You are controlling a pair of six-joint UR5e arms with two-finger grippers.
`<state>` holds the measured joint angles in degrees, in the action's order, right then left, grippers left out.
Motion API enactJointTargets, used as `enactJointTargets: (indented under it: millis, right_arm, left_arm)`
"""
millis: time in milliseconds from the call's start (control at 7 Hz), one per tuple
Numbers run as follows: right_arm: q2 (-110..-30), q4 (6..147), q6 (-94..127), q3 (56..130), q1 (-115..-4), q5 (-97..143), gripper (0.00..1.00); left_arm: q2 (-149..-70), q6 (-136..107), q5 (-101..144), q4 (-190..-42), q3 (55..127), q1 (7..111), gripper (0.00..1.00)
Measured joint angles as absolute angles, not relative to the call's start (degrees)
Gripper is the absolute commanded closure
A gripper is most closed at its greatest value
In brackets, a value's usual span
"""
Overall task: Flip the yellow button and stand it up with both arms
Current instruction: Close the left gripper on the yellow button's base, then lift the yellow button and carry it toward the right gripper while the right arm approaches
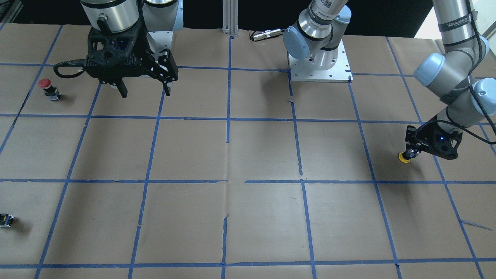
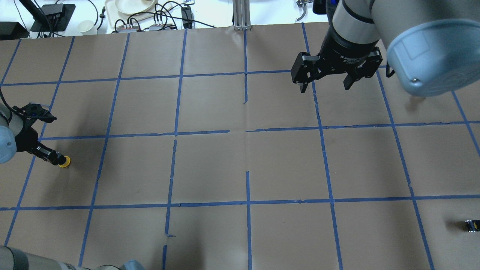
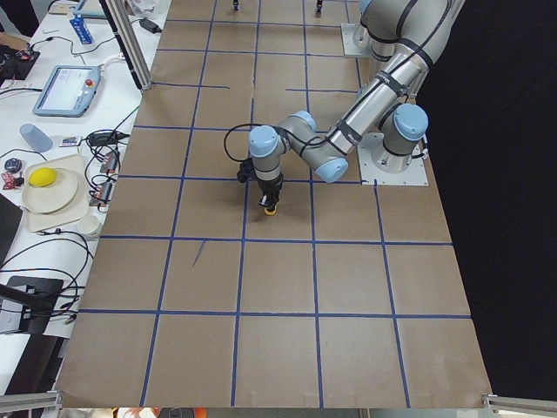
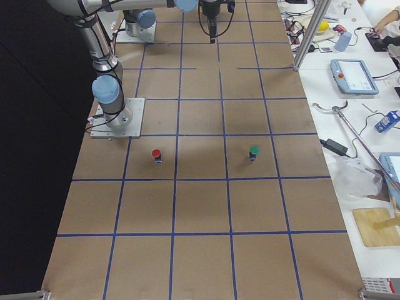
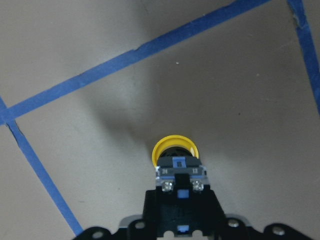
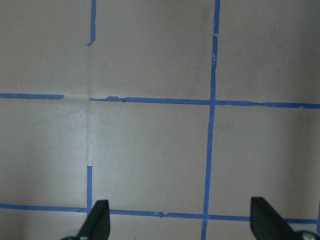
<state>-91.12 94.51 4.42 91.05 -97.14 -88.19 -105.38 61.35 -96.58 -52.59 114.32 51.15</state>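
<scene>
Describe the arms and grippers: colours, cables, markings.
Left arm and right arm: silver-grey tubes, pale blue joint caps. Black cable and lettered black strap on the left. Left gripper and right gripper: black, two-fingered, blue light.

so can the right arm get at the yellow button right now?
Probably not easily. Nothing lies between them, but the right gripper hangs open far across the table, and the left gripper is shut on the yellow button by its base, cap down, leaving the cap and black collar exposed.
</scene>
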Motion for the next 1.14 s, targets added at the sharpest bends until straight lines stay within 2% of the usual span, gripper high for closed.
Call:
enactJointTargets:
  millis: [286,429,857,1143]
  right_arm:
    - [-91.13,94.56,4.43,91.03,-96.96,-88.16,0.0]
    - [-91.09,94.7,4.48,90.95,-96.67,-88.08,0.0]
    - [-93.01,90.8,4.43,90.65,-89.64,-85.82,0.0]
    - [-95.14,82.06,3.56,90.63,-79.59,-80.07,0.0]
  left_arm:
    - [-104.61,56.78,-95.45,-55.34,112.3,52.12,1.0]
    - [-104.36,51.0,-93.27,-61.25,108.93,54.53,1.0]
    - [-102.25,26.51,-81.47,-92.65,91.99,65.8,1.0]
    - [-102.29,12.33,-62.92,-106.57,88.21,69.72,1.0]
